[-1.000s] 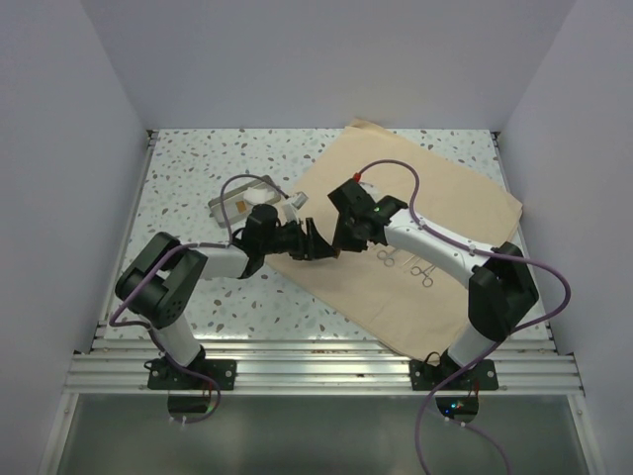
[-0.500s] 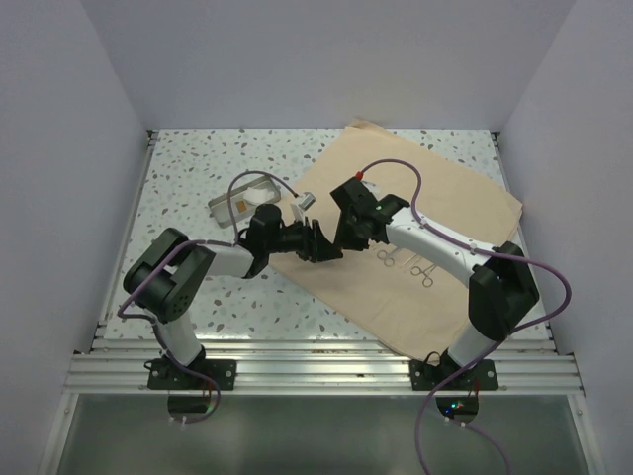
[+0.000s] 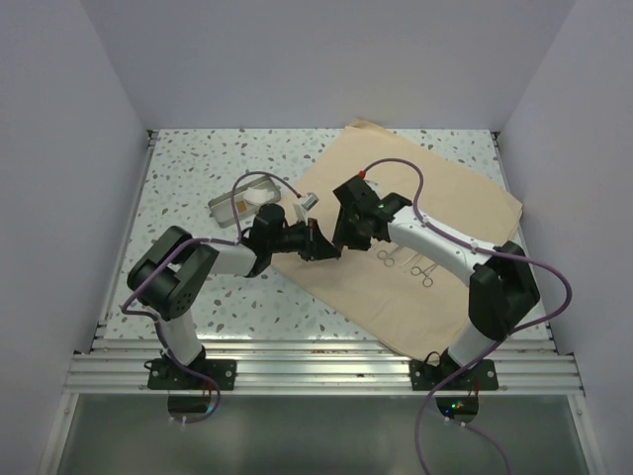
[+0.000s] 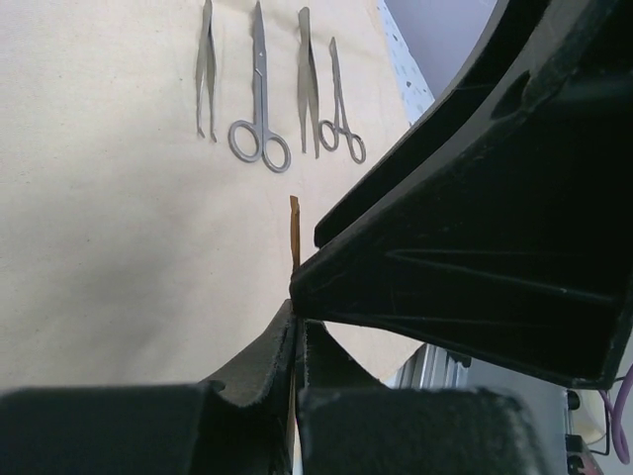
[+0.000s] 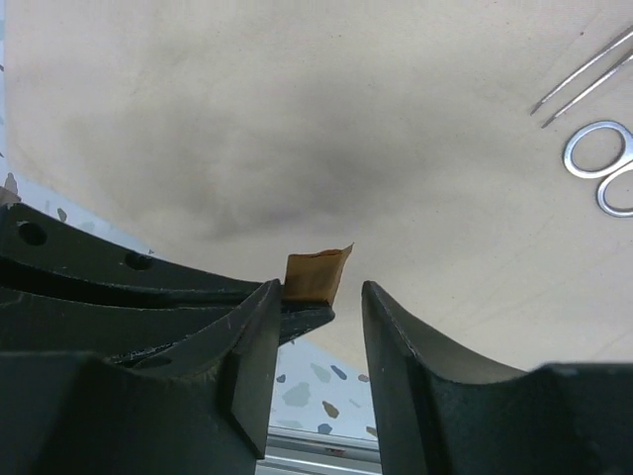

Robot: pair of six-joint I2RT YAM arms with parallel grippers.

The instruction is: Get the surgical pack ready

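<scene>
Cloth (image 3: 435, 203) lies spread on worktop (image 3: 188, 178); over it left hand (image 4: 297, 322) clamps a brown strip (image 4: 294, 228), right hand (image 5: 318, 297) fingers apart.

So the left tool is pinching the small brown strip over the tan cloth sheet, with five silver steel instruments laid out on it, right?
Not five: the left wrist view shows four silver steel instruments in a row on the tan cloth sheet. The left tool is pinching the small brown strip over it.

Left gripper (image 4: 299, 327) hides part of brown strip (image 4: 294, 233).
</scene>
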